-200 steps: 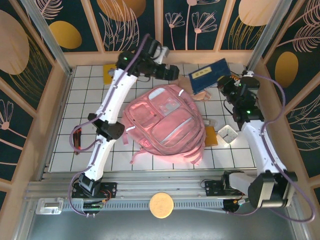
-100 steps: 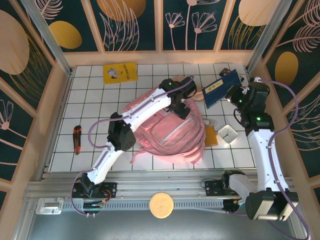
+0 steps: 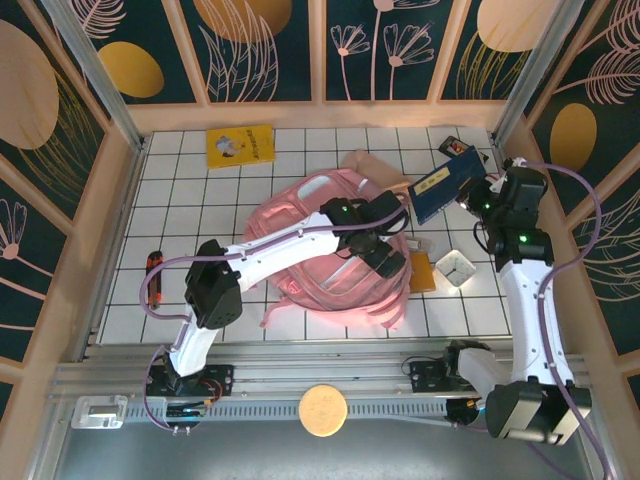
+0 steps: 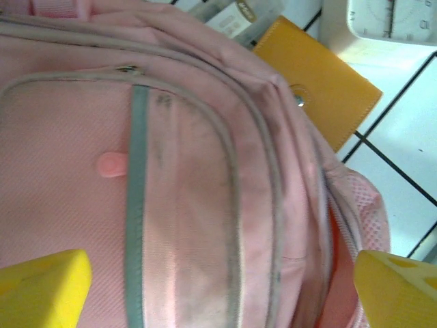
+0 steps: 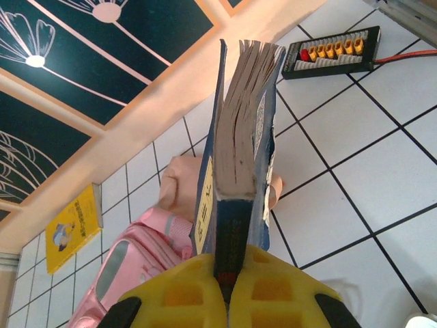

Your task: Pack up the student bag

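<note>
Orange and black, a knife [image 3: 151,277] lies at the far left of the tiled table [image 3: 190,200], well apart from the rest, and a yellow booklet [image 3: 240,146] lies near the back wall. We see the pink bag [image 3: 290,205] lying flat in the middle of the table, front pockets up. Our left gripper [image 3: 388,258] hangs over its right half, jaws spread wide with nothing between them; in the wrist view its yellow fingertips [image 4: 42,287] stand either side of a zipped front pocket. Just right of the bag lie an orange notebook [image 3: 421,272] and a white clock [image 3: 456,268]. Further right, our right gripper [image 3: 478,192] is clamped on the spine of a blue book [image 3: 440,185], near the bag's far right corner.
</note>
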You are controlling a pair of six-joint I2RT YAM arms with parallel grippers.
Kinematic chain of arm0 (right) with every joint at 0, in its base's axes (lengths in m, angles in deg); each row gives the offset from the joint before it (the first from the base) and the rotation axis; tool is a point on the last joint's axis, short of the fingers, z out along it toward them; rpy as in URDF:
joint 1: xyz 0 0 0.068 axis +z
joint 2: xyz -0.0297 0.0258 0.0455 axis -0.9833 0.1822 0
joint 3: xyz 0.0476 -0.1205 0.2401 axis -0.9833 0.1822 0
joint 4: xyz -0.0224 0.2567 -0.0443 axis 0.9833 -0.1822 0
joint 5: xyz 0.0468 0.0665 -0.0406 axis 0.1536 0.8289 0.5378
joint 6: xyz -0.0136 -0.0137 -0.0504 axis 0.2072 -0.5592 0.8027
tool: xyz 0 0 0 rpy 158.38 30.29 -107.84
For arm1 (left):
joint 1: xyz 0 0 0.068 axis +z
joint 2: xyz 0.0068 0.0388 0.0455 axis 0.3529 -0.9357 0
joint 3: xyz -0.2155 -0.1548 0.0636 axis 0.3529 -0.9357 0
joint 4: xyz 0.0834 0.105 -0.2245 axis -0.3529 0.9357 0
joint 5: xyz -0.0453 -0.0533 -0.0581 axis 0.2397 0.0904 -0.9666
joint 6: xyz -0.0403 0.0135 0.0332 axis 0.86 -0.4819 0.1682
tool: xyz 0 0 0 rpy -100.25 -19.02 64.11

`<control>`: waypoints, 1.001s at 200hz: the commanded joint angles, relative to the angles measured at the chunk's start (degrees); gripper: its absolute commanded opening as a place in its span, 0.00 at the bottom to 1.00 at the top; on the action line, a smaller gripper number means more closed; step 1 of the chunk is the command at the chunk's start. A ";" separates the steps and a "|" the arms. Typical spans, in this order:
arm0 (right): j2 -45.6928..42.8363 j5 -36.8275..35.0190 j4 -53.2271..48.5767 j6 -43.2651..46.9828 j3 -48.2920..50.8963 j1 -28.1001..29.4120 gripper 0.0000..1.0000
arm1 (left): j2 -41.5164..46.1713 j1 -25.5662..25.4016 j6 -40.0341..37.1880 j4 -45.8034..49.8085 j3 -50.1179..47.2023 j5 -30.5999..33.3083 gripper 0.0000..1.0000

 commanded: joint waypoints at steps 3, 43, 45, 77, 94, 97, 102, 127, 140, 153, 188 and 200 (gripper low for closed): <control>-2.39 1.90 0.44 -0.04 0.27 -0.77 0.00 | -3.00 -0.19 -1.10 1.34 0.60 2.06 0.95; -3.39 2.48 -0.25 0.06 -0.20 -1.29 0.00 | -7.12 -0.22 -1.61 1.68 2.16 5.58 0.90; -3.47 2.52 -0.27 0.11 -0.24 -1.29 0.00 | -7.34 -0.22 -1.67 1.69 2.19 5.71 0.90; -4.11 3.39 0.06 -0.33 0.24 -1.47 0.00 | -9.61 -0.22 -2.41 2.08 2.18 9.61 0.87; -4.28 3.99 0.53 -0.85 0.48 -1.49 0.00 | -10.60 -0.14 -2.92 2.39 2.60 12.12 0.82; -4.36 4.06 0.60 -1.01 0.56 -1.47 0.00 | -10.82 -0.13 -3.01 2.53 2.65 12.45 0.79; -4.55 4.23 0.69 -1.13 0.60 -1.47 0.00 | -11.08 -0.13 -3.24 2.71 2.90 12.94 0.71; -4.82 4.80 0.91 -1.86 0.99 -1.51 0.00 | -11.86 0.51 -3.54 3.19 3.38 13.55 0.14; -4.83 5.10 0.62 -1.88 0.89 -1.51 0.00 | -11.29 1.35 -3.24 3.97 3.78 12.96 0.00; -4.75 5.50 -0.62 -1.52 0.35 -1.47 0.00 | -9.21 2.72 -2.76 4.47 3.99 11.93 0.00; -5.06 6.15 -6.34 1.25 -0.89 -1.82 0.00 | -0.18 9.55 -0.16 5.23 7.48 6.81 0.00; -5.63 6.96 -7.52 1.62 -0.21 -2.04 0.00 | 1.08 11.01 -0.37 7.18 11.60 6.28 0.00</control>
